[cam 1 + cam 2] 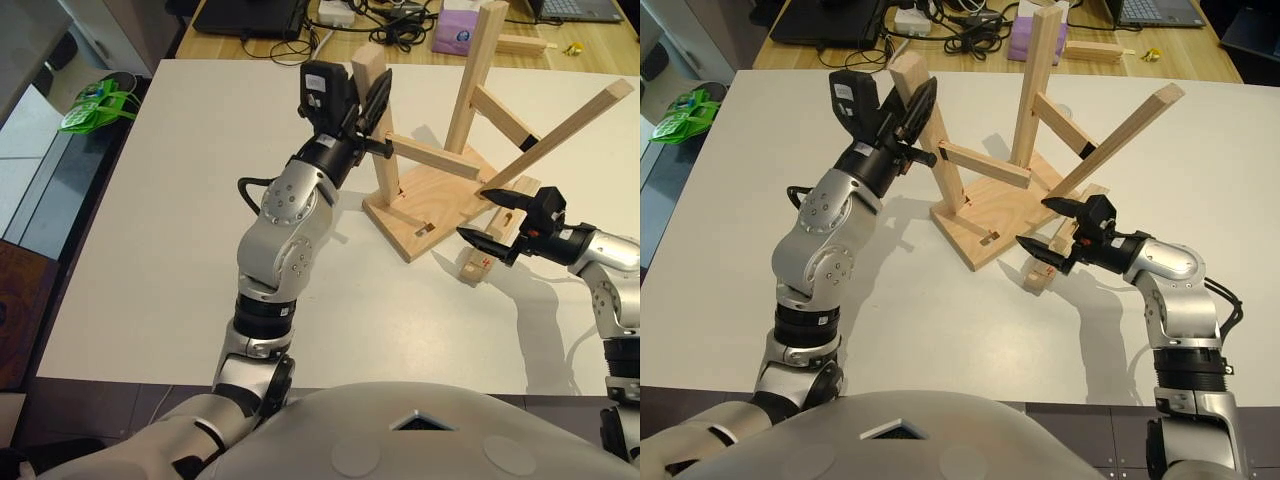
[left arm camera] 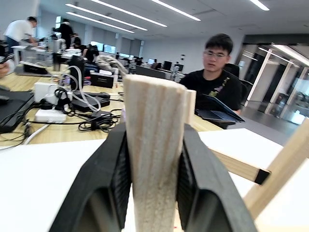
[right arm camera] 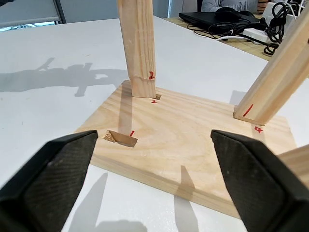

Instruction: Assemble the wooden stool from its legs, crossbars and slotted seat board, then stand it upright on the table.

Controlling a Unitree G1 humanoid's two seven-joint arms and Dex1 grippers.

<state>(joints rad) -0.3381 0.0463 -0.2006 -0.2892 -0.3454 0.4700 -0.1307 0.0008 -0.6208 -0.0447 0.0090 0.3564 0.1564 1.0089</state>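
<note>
Clamped tight in left pincer: pale square wooden leg, long axis near-upright. Right pincer wide open, empty, flat slotted wooden seat board just ahead.

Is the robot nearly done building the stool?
About halfway. Three legs stand in the upside-down seat board, two of them joined by a crossbar. The left gripper clamps one leg; the right gripper hangs open near the empty slot. Left: probably fit the loose wooden piece, then flip the stool upright.
</note>
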